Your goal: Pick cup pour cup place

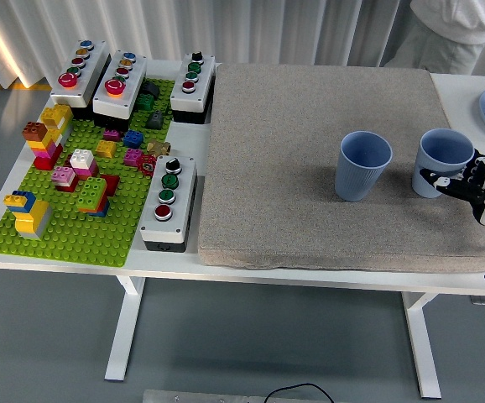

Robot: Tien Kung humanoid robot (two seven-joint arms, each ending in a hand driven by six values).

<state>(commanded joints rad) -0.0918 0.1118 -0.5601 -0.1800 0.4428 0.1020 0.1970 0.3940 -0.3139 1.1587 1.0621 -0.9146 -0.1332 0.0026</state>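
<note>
Right hand (pixel 465 180) was at the right cup (pixel 440 162), fingers (pixel 438 177) wrapped around its lower wall from the right. Looked clamped on it, though the cup was not lifted off the grey mat (pixel 310 151). Left hand was not in view.

To do the pick well: grip firmly at mid-wall before lifting, and lift straight up so nothing spills.

Right cup sat near the mat's right edge, upright, long axis vertical, mouth up. Left cup (pixel 363 165) stood just left of it, apart, also upright with mouth up.

Right hand (pixel 465 180) around right cup (pixel 440 161)
</note>
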